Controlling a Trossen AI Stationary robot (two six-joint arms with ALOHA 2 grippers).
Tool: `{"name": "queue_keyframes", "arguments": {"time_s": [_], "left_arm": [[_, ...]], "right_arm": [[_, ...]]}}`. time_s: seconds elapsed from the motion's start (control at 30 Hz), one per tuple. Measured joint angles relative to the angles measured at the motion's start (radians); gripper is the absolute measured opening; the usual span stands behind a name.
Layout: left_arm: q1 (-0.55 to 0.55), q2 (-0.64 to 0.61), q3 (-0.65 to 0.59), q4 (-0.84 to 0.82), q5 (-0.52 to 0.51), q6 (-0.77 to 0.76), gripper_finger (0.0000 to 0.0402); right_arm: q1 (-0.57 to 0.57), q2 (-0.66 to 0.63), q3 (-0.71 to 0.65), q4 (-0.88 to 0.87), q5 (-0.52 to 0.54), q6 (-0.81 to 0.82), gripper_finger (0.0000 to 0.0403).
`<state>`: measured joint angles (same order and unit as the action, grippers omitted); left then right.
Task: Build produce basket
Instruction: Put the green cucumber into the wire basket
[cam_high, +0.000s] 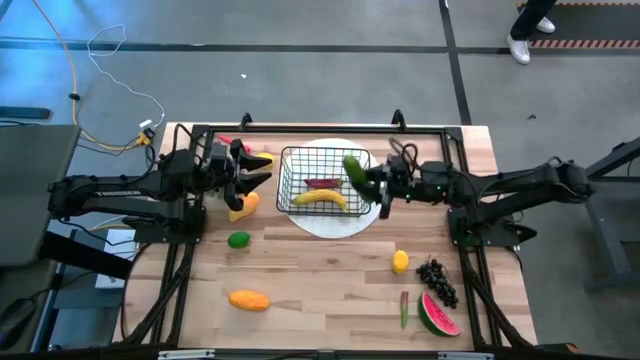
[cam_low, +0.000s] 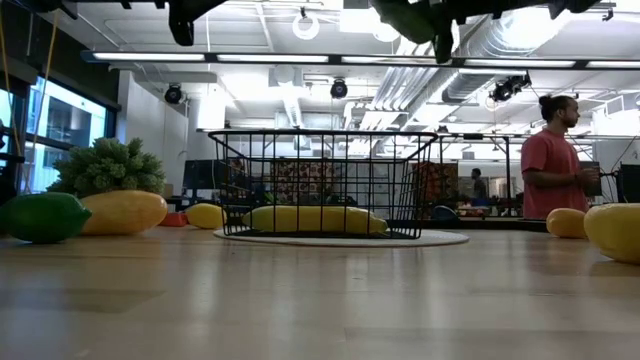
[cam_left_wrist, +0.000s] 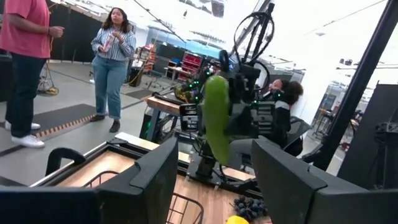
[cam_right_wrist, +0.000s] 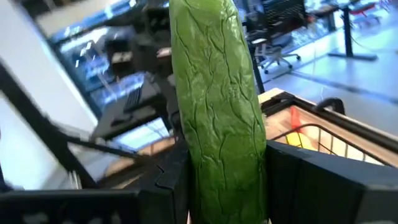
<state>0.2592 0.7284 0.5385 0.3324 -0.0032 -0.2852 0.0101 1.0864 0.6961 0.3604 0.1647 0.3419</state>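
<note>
The black wire basket (cam_high: 300, 165) stands on a round white plate (cam_high: 330, 226) at the table's middle, far side. In it lie a yellow banana (cam_high: 320, 198) and a red piece (cam_high: 322, 183). My right gripper (cam_high: 372, 186) is shut on a green cucumber (cam_high: 355, 172) above the basket's right rim. My left gripper (cam_high: 262, 168) hovers open just left of the basket, nothing between its fingers (cam_left_wrist: 155, 180). On the table lie a lime (cam_high: 238, 239), an orange mango (cam_high: 249, 299), a lemon (cam_high: 400, 262), dark grapes (cam_high: 437, 280) and a watermelon slice (cam_high: 438, 315). My right gripper pinches the cucumber's two sides (cam_right_wrist: 217, 180) between its two fingers. The fingers come in level from the table's right and lie across the cucumber. The cucumber stands nearly upright in the hold (cam_left_wrist: 216, 118), lifted clear above the basket.
A yellow fruit (cam_high: 262, 158) and an orange one (cam_high: 243, 206) lie below my left gripper. A thin green and red piece (cam_high: 404, 308) lies beside the watermelon. A black frame (cam_high: 320, 128) runs along the table's far edge. People stand in the room beyond the table.
</note>
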Motion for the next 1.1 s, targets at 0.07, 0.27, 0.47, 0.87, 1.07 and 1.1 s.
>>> {"name": "queue_keyframes", "arguments": {"time_s": [0.07,0.27,0.47,0.87,1.07,1.1], "left_arm": [[0.000,0.000,0.000,-0.007,0.000,0.000,0.0193],[0.000,0.000,0.000,-0.026,0.002,0.008,0.0193],[0.000,0.000,0.000,-0.025,0.002,0.000,0.0193],[0.000,0.000,0.011,-0.022,0.071,-0.040,0.0193],[0.000,0.000,0.054,-0.020,0.085,-0.040,0.0193],[0.000,0.000,0.058,-0.019,0.084,-0.031,0.0193]], "right_arm": [[0.011,0.020,0.015,0.003,-0.002,-0.051,0.0124],[0.017,0.041,0.035,0.004,-0.003,-0.090,0.0124],[0.016,0.041,0.036,0.003,-0.002,-0.087,0.0124],[0.016,0.048,0.092,-0.065,0.050,-0.055,0.0124],[-0.038,0.177,0.374,-0.430,0.058,-0.146,0.0124],[-0.053,0.214,0.428,-0.500,0.040,-0.156,0.0124]]}}
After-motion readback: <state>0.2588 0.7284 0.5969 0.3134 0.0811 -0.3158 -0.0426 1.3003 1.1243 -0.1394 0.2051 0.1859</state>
